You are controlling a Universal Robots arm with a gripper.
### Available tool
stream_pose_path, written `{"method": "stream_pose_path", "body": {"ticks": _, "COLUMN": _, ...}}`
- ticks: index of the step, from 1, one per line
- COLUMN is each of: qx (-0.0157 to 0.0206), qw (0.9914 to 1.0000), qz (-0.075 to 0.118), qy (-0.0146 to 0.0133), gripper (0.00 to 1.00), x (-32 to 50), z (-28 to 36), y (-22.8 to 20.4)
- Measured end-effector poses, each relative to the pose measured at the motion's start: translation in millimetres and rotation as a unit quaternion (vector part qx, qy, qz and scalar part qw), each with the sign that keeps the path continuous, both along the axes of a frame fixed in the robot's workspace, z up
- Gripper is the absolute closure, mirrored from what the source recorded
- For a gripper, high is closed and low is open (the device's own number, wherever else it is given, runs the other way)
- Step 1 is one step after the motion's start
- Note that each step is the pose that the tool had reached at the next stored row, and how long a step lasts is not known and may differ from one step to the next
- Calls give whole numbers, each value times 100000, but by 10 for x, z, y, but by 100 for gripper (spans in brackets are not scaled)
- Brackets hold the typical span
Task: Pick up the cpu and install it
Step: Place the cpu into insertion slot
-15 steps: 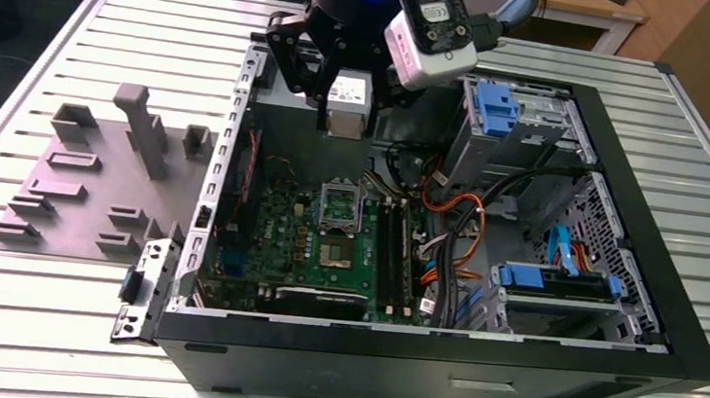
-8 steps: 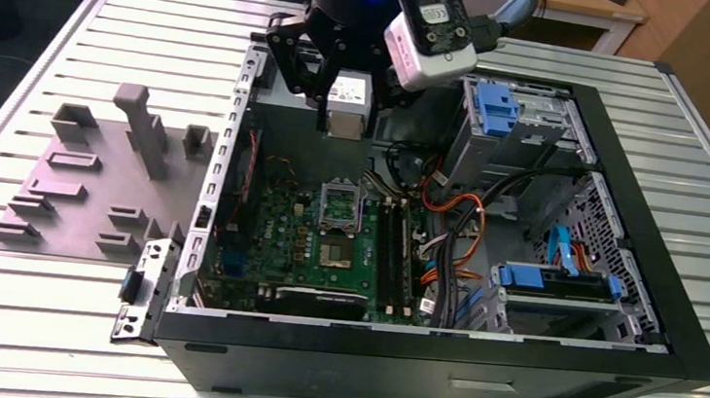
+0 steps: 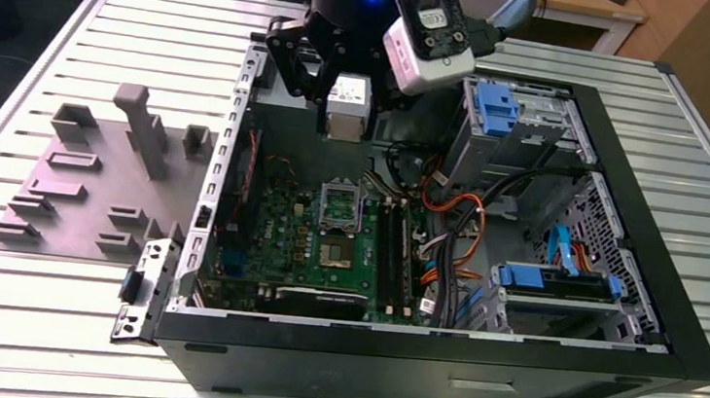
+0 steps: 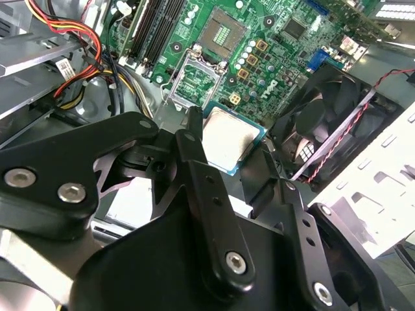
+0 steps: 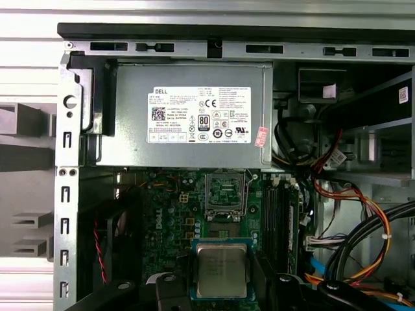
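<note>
My black claw (image 5: 222,280) is clenched on the cpu (image 5: 222,271), a small flat square chip with a shiny silver-grey metal top and a thin green rim. It pinches the chip by two opposite edges, which leaves the lid free and, I judge, turns the contact side downward. In both wrist views the chip hangs level in the air inside the open black tower computer case (image 3: 443,374). The case lies on its side on the ribbed aluminium table (image 3: 28,344), so the green motherboard (image 5: 170,220) faces up to the arm. The bare square socket (image 5: 222,228) lies just beyond the chip, and its hinged silver metal frame (image 5: 225,193) is swung open, I take it to leave the seat clear. The big grey metal power supply box with a white label (image 5: 130,129) sits well past them, out of the way
</note>
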State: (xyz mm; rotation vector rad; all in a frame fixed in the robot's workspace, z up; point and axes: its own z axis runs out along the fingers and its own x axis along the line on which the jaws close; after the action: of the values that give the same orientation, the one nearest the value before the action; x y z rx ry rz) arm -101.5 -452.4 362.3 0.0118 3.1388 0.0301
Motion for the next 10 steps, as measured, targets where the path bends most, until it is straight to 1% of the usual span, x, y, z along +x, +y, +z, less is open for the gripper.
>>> {"method": "stream_pose_path", "body": {"ticks": 10, "qx": 3, "qw": 100000, "qz": 1, "qy": -2, "gripper": 53, "x": 0, "z": -39, "y": -5}}
